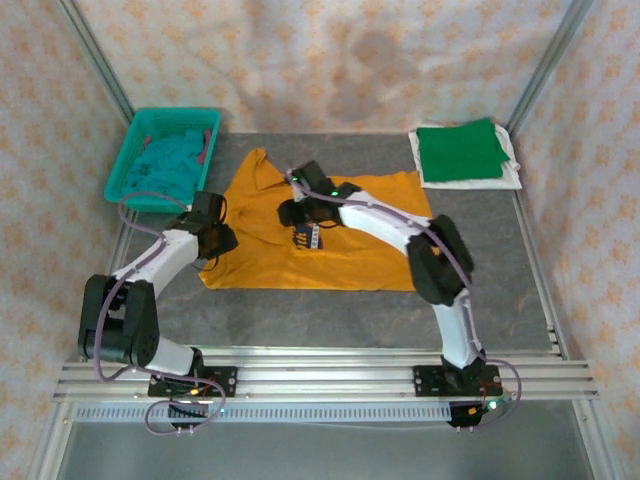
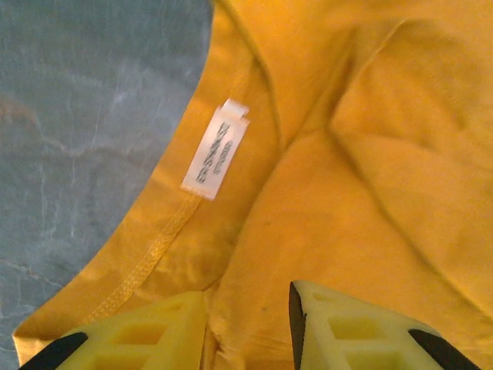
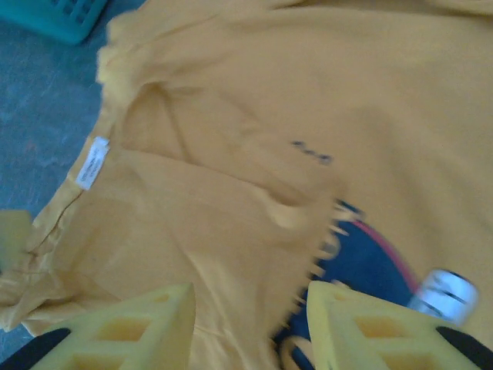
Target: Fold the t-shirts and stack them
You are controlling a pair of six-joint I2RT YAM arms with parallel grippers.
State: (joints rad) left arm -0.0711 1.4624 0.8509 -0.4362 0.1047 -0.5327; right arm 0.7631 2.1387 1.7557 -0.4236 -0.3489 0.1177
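The orange t-shirt (image 1: 340, 250) is spread across the middle of the counter (image 1: 330, 310), print (image 1: 307, 238) upward, with a flap of cloth laid inward so that its edge reaches the print. A green t-shirt (image 1: 460, 150) lies folded on a white one (image 1: 508, 178) at the far right corner, and teal cloth (image 1: 165, 165) is bundled in the basket (image 1: 120, 175) at the far left. The left end effector (image 2: 248, 301) is set at the shirt's left edge, near the sewn-in label (image 2: 216, 150). Its fingers are partly open above the orange cloth, with none between them. The right end effector (image 3: 248, 297) is over the shirt's middle with its jaws apart, and nothing is seen clamped in them. The step in hand is judged to be the inward fold of the left side. It would be done well if the flap were laid flat with its edge straight and parallel to the shirt's side, and if the bunching at the left hem were smoothed before any further fold (creases trapped now would be carried into the stack). The right wrist view is blurred. A small white object (image 3: 443, 293) by the print cannot be identified. The shirt's centre is covered by the right arm in the top view, and the number of garments in the basket cannot be made out.
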